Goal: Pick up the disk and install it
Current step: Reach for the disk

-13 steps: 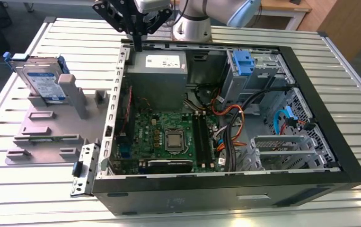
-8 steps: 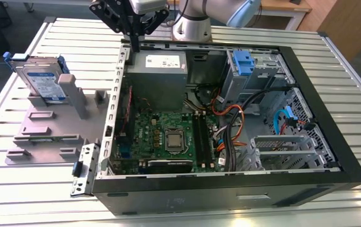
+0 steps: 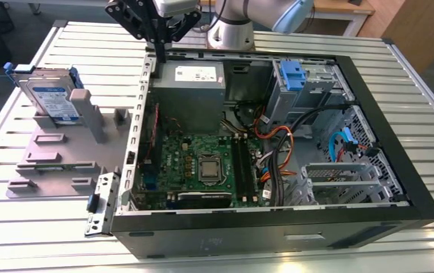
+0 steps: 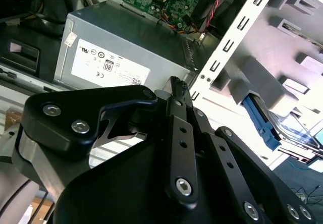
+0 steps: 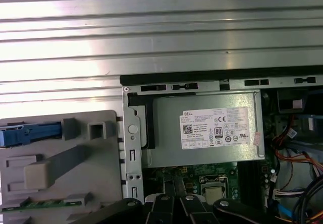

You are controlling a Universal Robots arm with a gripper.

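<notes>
Up at the top left of the exterior view, the gripper (image 3: 157, 46) hangs over the back corner of the open computer case (image 3: 277, 220), right above the grey power supply (image 3: 190, 94). As far as I can see the jaws are pinched together with nothing between them; in the second wrist view the gripper (image 4: 176, 87) is just one narrow black tip.

The disk (image 3: 50, 98) is well apart from it, at the exterior view's left. It's standing on edge in a grey plastic holder (image 3: 57, 153) with its blue side bracket on. It has a white-and-blue label, but the print is too small to make out. The second wrist view catches the disk (image 4: 295, 133) off behind the holder.

Labels-wise, the power supply carries a white sticker (image 5: 217, 128) full of certification marks and a barcode.

Inside the case there's a green motherboard (image 3: 201, 162), orange cables (image 3: 271, 142) and a blue latch piece (image 3: 291, 74) on the drive cage.

Everything sits on a ribbed silver metal worktop (image 3: 410, 74). Some wooden furniture (image 3: 410, 25) shows at the upper right of the frame.
</notes>
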